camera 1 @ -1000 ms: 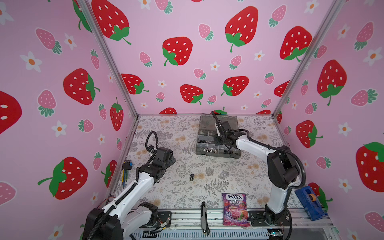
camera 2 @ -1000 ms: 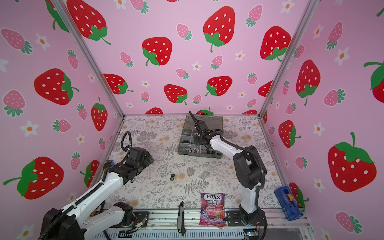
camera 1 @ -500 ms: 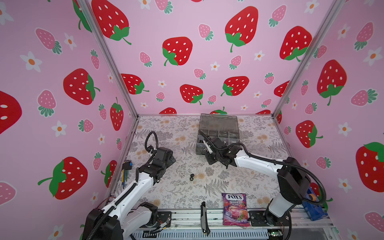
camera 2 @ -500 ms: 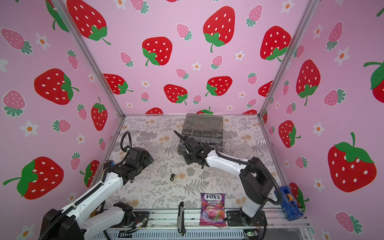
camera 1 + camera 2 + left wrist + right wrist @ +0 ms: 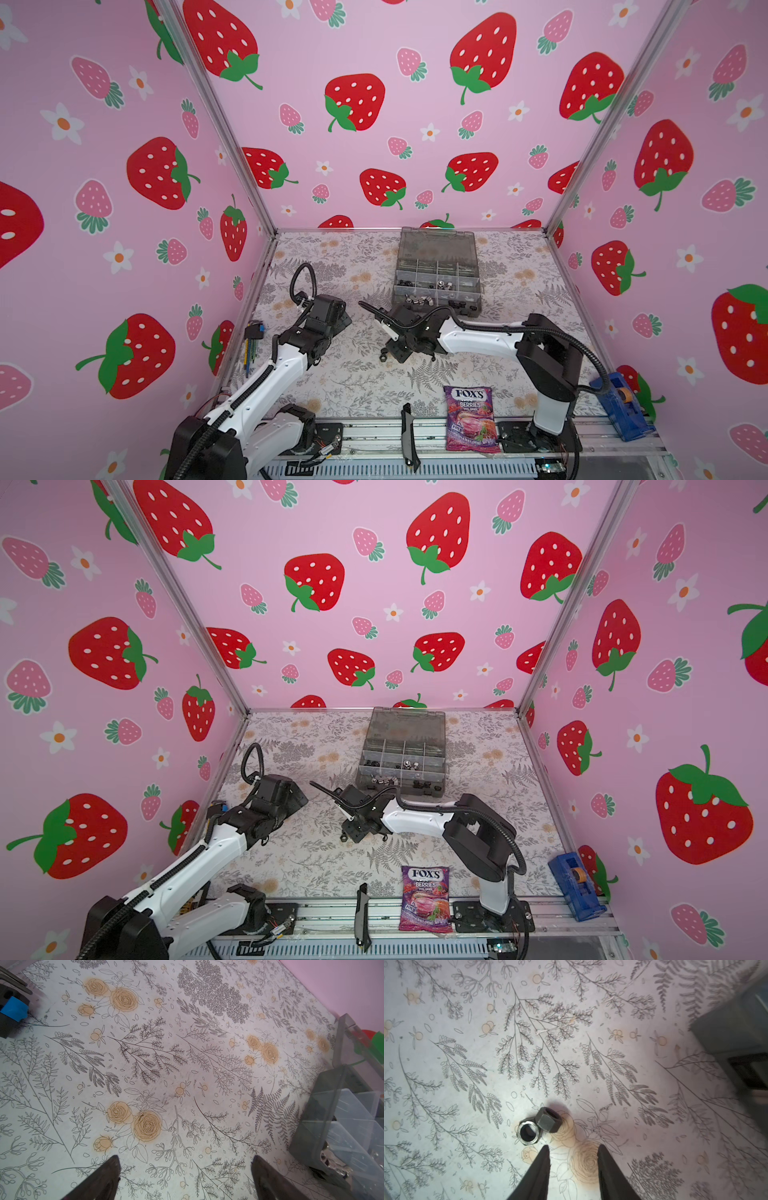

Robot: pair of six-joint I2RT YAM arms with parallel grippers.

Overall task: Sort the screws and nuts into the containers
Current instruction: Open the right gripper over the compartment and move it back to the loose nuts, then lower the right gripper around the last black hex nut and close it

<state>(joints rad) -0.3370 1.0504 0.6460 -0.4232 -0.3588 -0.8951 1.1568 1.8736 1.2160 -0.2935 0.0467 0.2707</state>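
While left gripper point(image 5: 185, 1160) gapes over bare mat point(image 5: 187, 1064), right gripper point(image 5: 573, 1147) — open, empty — hovers beside touching nuts point(image 5: 548, 1121).

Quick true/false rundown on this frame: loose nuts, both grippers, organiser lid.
1. Two hex nuts lie touching each other on the table, just ahead of the right gripper. True.
2. The right gripper is clamped on a nut. False: its jaws stand apart with nothing between them.
3. The left gripper is open and empty. True.
4. The organiser box lid is shut. False: it is open.
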